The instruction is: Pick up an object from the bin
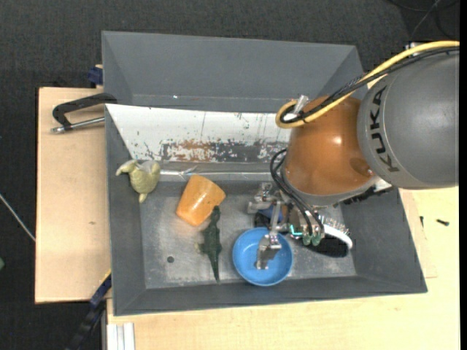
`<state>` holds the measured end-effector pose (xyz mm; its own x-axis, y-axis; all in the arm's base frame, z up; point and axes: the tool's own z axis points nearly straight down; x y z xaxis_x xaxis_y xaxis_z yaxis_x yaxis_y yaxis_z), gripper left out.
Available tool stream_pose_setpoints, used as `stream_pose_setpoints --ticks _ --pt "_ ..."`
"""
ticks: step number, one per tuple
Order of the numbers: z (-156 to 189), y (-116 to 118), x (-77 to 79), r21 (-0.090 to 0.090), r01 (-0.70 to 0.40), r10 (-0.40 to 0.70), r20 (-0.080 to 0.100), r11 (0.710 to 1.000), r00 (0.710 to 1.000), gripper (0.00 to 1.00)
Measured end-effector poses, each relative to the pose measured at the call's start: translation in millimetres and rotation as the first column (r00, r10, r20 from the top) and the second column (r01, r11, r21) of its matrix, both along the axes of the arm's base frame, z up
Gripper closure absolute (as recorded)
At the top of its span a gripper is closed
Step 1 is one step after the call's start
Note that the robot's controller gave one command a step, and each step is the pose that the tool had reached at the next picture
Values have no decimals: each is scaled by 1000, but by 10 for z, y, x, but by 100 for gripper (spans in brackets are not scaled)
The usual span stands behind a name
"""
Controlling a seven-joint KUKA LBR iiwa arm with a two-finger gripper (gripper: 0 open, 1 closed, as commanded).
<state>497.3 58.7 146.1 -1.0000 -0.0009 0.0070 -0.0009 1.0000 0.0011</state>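
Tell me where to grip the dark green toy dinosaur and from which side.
Grip the dark green toy dinosaur across its narrow middle, coming straight down from above: it lies flat and long, with the blue bowl close beside it.

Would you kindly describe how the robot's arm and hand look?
The arm is a thick, rounded grey link with black KUKA lettering. A glossy orange dome cover sits at its wrist, with a yellow cable and black cables about it. The hand is small, bare metal.

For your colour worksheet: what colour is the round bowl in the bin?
The bowl is blue; camera view.
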Motion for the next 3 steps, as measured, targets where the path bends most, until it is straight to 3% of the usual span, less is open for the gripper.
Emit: stream_pose_setpoints --ticks 1,2,3 --pt "-679 -446 247 0 129 -129 6 992 992 0" --pt "-649 -427 250 2 127 -127 8 992 992 100" --pt "680 -376 354 2 126 -126 21 992 992 100"
